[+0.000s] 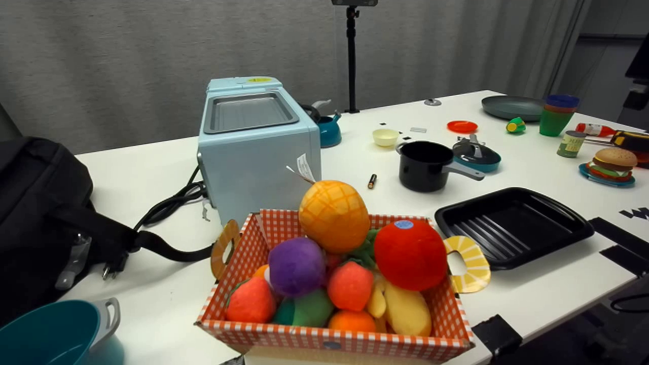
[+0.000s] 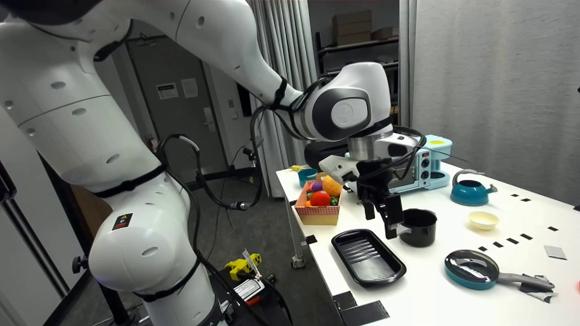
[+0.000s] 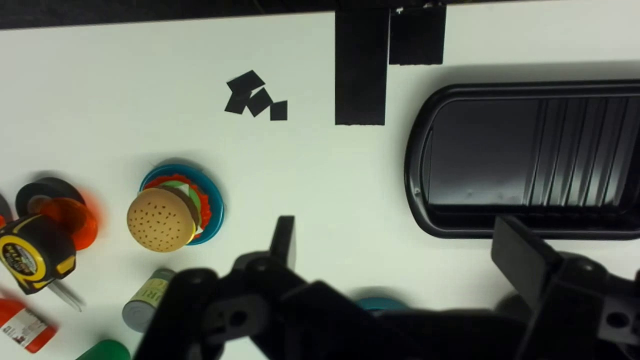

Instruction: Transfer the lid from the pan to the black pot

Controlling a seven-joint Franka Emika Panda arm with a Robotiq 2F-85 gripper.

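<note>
A white table [image 2: 435, 312] extends across both exterior views, with grey curtains [image 1: 152, 61] behind it; the white robot arm [image 2: 244, 45] spans an exterior view from the left edge to just past centre; a pale blue toaster oven [image 1: 263, 167] stands left of centre in an exterior view, above a red-checked basket [image 1: 284, 332] of plush fruit [image 1: 350, 286] at lower centre; a ribbed black tray [image 1: 527, 218] lies right of the basket; the pan [image 1: 509, 108], round, shallow and dark grey, lies at upper right; the gripper [image 3: 394, 230], at the bottom of the wrist view, has its fingers [image 3: 519, 262] spread wide, with nothing held between them; a teal skillet [image 2: 471, 285] lies at lower right in an exterior view, its top dark and glossy, whether covered cannot be told; the black pot [image 1: 423, 172] stands upright right of centre in an exterior view, mouth open, handle pointing right; the lid [image 1: 432, 102], a small greyish disc, lies on the table at upper right, left of the pan and apart from it; a battery [image 1: 372, 181] lies left of the pot.
</note>
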